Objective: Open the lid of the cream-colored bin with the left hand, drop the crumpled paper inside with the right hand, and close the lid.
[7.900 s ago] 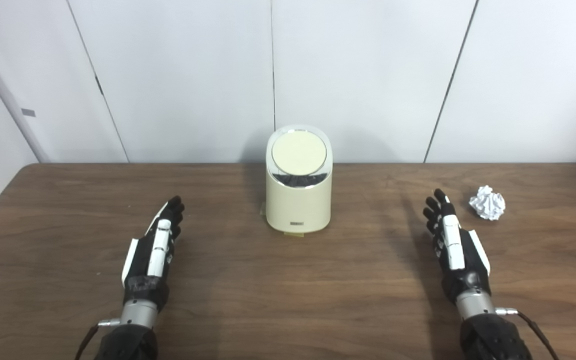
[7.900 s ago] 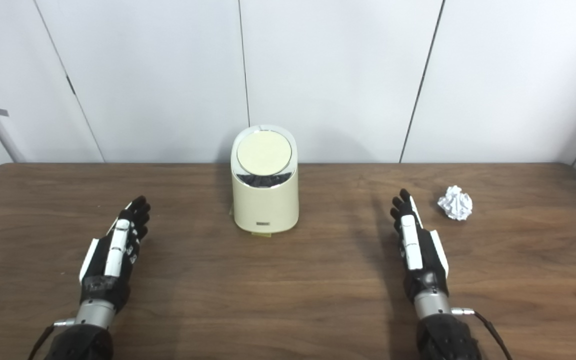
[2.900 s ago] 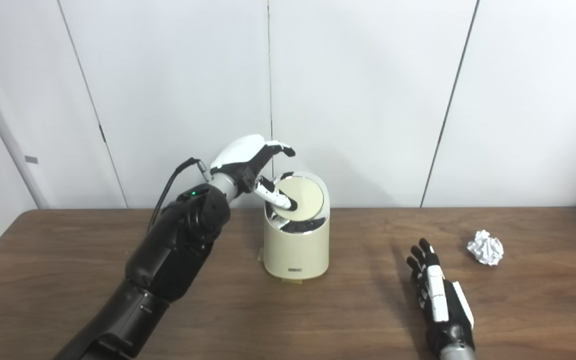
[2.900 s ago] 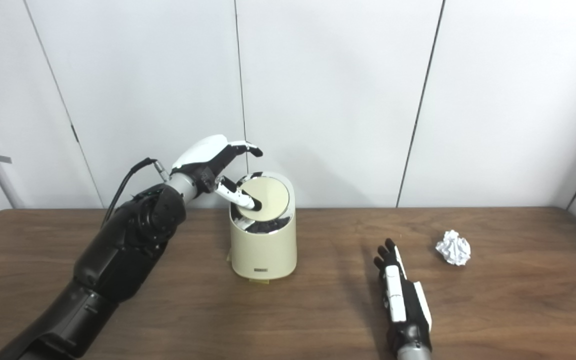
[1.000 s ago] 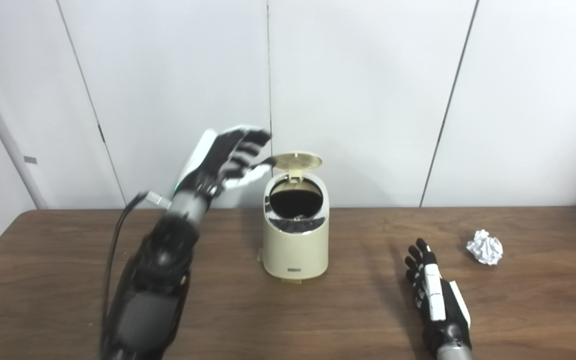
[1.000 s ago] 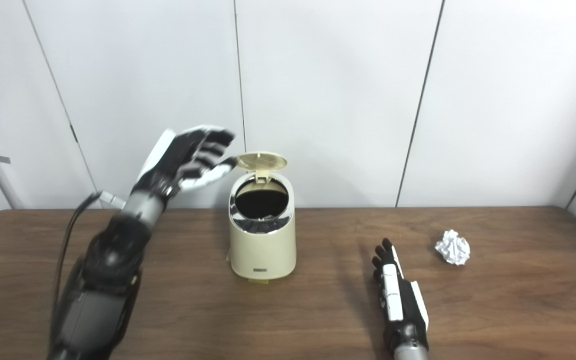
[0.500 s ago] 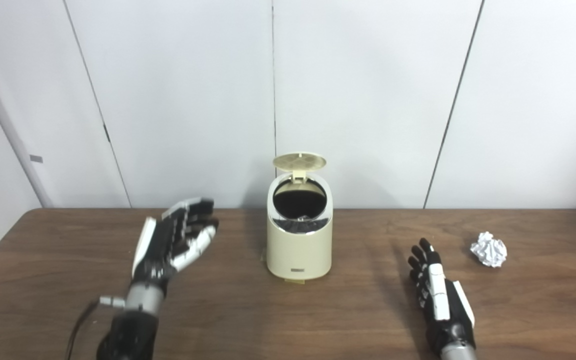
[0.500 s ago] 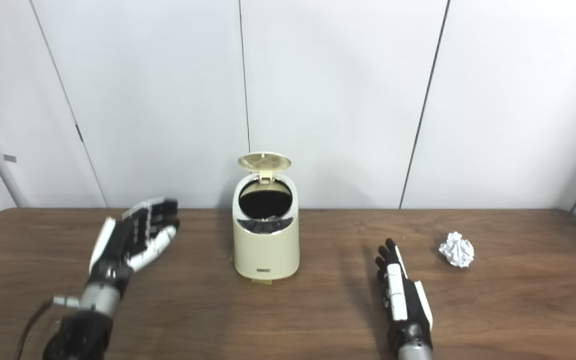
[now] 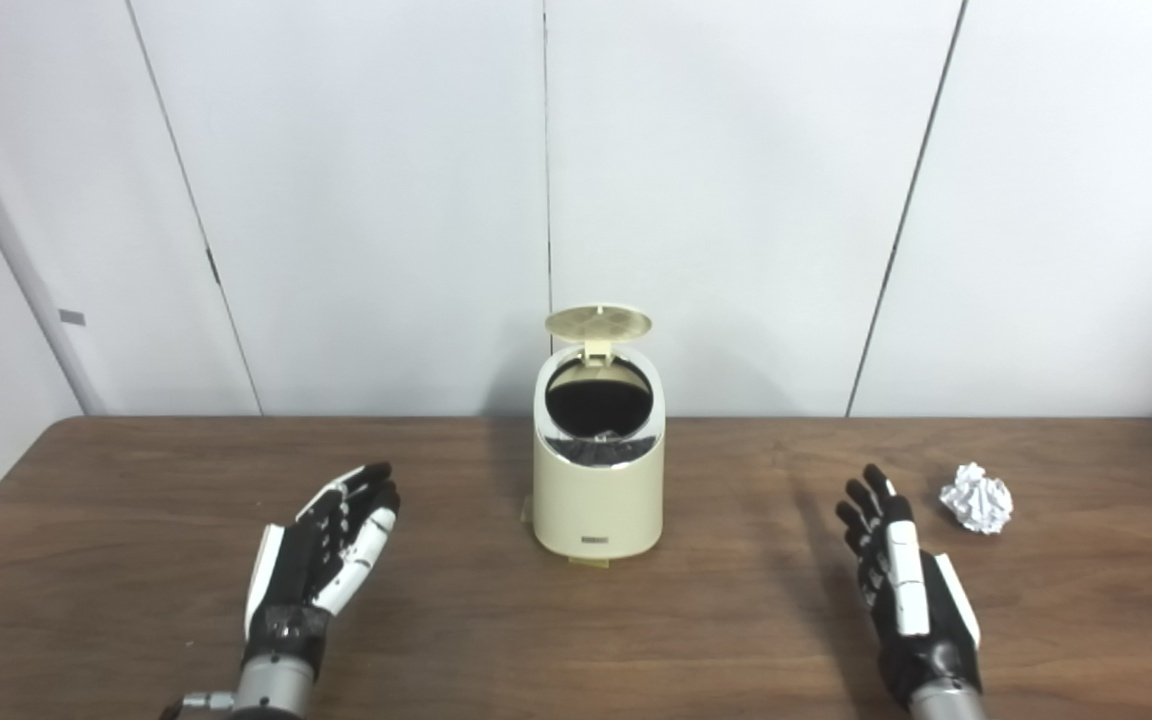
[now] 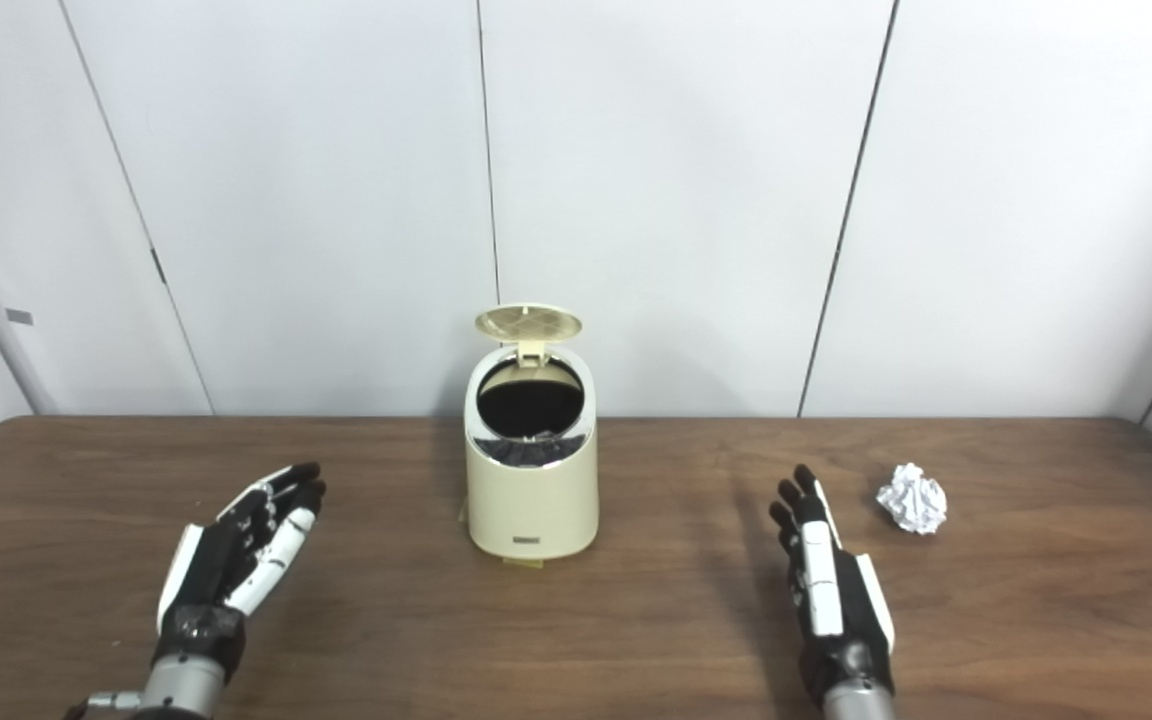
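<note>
The cream-colored, rounded plastic bin (image 9: 598,495) stands upright at the middle of the brown wooden desk (image 9: 576,640), between the left hand (image 9: 321,555) and the right hand (image 9: 901,590) and farther back than both. Its round cream lid (image 9: 598,321) is flipped up on the rear hinge, baring a dark opening ringed in chrome. The white crumpled paper ball (image 9: 977,497) lies on the desk just beyond the right hand, to its right, untouched.

I'm working in a bare lab or office: plain white wall panels (image 9: 736,200) behind a wooden desk (image 9: 576,640).
</note>
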Controlling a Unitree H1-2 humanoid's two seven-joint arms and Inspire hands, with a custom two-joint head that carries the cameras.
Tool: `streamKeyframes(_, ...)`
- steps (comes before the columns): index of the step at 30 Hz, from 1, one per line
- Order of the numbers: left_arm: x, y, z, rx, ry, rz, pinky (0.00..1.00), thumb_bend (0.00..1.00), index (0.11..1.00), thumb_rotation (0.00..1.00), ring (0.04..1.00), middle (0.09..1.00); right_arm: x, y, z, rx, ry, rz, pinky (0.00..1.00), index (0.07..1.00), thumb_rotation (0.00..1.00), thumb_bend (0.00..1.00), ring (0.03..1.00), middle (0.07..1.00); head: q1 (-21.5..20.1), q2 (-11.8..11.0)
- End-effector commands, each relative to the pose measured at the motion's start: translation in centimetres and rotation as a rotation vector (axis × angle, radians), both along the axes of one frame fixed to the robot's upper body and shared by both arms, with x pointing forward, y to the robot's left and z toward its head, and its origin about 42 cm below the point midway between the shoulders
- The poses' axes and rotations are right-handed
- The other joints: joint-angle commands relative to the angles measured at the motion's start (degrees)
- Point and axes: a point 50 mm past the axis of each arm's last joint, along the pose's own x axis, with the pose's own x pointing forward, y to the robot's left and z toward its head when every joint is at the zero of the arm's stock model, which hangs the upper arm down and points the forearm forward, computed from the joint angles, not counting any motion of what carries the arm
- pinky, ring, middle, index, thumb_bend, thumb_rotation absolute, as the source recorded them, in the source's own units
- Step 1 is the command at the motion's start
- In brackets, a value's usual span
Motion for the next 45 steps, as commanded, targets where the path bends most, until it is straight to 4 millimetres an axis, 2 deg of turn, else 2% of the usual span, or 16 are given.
streamKeyframes(1, 0.1, -0.1, 1.1, -0.015, -0.084, 0.003, 0.80, 0.41, 0.829, 0.49, 0.804, 0.798, 1.3, -1.1, 3.0, -0.066, -0.096, 0.003, 1.00, 0.986, 0.96, 0.64, 0.952, 0.966, -0.31, 0.21)
streamKeyframes(6, -0.5, 0.0, 0.2, -0.036, -0.070, 0.002, 0.79, 0.40, 0.842, 0.45, 0.801, 0.810, 1.9, -4.4, 4.5, -0.242, -0.118, -0.045, 0.96, 0.988, 0.70, 0.59, 0.942, 0.964, -1.16, 0.79)
streamKeyframes(8, -0.7, 0.1, 0.0, -0.052, -0.067, 0.008, 0.80, 0.42, 0.837, 0.42, 0.796, 0.805, 1.9, -5.3, 6.1, -0.333, -0.128, -0.103, 0.87, 0.943, 0.57, 0.63, 0.910, 0.936, -2.30, 1.21)
streamKeyframes(12, -0.9, 0.5, -0.3, -0.069, -0.063, 0.014, 0.84, 0.43, 0.834, 0.41, 0.801, 0.800, 2.0, -7.1, 8.2, -0.384, -0.137, -0.148, 0.85, 0.926, 0.48, 0.67, 0.911, 0.929, -2.66, 1.32)
streamKeyframes(14, -0.9, 0.7, -0.5, -0.059, -0.064, 0.011, 0.83, 0.43, 0.837, 0.41, 0.801, 0.803, 1.9, -8.6, 9.1, -0.497, -0.152, -0.188, 0.83, 0.917, 0.42, 0.68, 0.887, 0.913, -4.12, 1.80)
streamKeyframes(16, -0.9, 0.8, -0.5, -0.055, -0.062, 0.013, 0.81, 0.43, 0.840, 0.43, 0.803, 0.807, 1.8, -9.6, 9.7, -0.603, -0.152, -0.217, 0.77, 0.905, 0.40, 0.69, 0.845, 0.884, -5.21, 2.11)
streamKeyframes(19, -0.9, 1.1, -0.6, -0.055, -0.056, 0.019, 0.80, 0.46, 0.839, 0.43, 0.798, 0.803, 1.7, -11.0, 10.4, -0.721, -0.134, -0.245, 0.78, 0.900, 0.40, 0.71, 0.854, 0.884, -7.80, 2.49)
streamKeyframes(21, -0.8, 1.4, -0.5, -0.057, -0.048, 0.021, 0.83, 0.47, 0.831, 0.43, 0.797, 0.797, 1.7, -11.6, 11.0, -0.774, -0.129, -0.269, 0.72, 0.895, 0.42, 0.75, 0.843, 0.880, -9.94, 2.84)
streamKeyframes(23, -0.7, 1.8, -0.5, -0.065, -0.050, 0.017, 0.86, 0.46, 0.841, 0.41, 0.807, 0.809, 1.8, -12.0, 11.6, -0.811, -0.132, -0.294, 0.70, 0.891, 0.35, 0.76, 0.831, 0.873, -11.83, 3.18)
streamKeyframes(27, -0.6, 2.4, -0.4, -0.073, -0.052, 0.024, 0.83, 0.44, 0.838, 0.34, 0.804, 0.813, 2.0, -12.0, 12.9, -0.898, -0.124, -0.304, 0.77, 0.899, 0.22, 0.73, 0.858, 0.876, -15.46, 3.70)
streamKeyframes(29, -0.7, 2.8, -0.3, -0.053, -0.045, 0.031, 0.83, 0.45, 0.832, 0.36, 0.796, 0.808, 2.5, -12.2, 13.2, -0.919, -0.123, -0.310, 0.80, 0.901, 0.18, 0.74, 0.863, 0.854, -17.35, 3.86)
streamKeyframes(32, -0.8, 3.3, -0.1, -0.072, -0.030, 0.035, 0.86, 0.46, 0.838, 0.38, 0.817, 0.818, 2.9, -12.5, 13.8, -0.940, -0.104, -0.312, 0.80, 0.892, 0.19, 0.77, 0.843, 0.827, -20.33, 4.09)
streamKeyframes(34, -0.9, 3.6, 0.1, -0.087, -0.040, 0.025, 0.88, 0.44, 0.844, 0.37, 0.836, 0.824, 3.3, -12.5, 14.0, -0.952, -0.086, -0.303, 0.78, 0.892, 0.18, 0.77, 0.846, 0.859, -22.39, 4.15)
streamKeyframes(36, -0.8, 3.9, 0.4, -0.083, -0.044, 0.026, 0.85, 0.41, 0.843, 0.30, 0.820, 0.817, 3.7, -12.5, 14.2, -0.964, -0.066, -0.295, 0.76, 0.889, 0.15, 0.77, 0.842, 0.868, -23.98, 4.10)
streamKeyframes(42, -0.3, 4.2, 1.2, -0.070, -0.028, 0.045, 0.76, 0.43, 0.793, 0.32, 0.770, 0.778, 5.9, -11.6, 14.4, -0.995, 0.013, -0.287, 0.82, 0.873, 0.14, 0.80, 0.867, 0.850, -27.44, 4.32)
streamKeyframes(45, -0.2, 4.1, 1.5, -0.065, -0.034, 0.032, 0.73, 0.43, 0.780, 0.29, 0.757, 0.768, 7.0, -11.5, 14.5, -1.037, 0.041, -0.264, 0.80, 0.875, 0.14, 0.84, 0.858, 0.863, -27.56, 4.49)
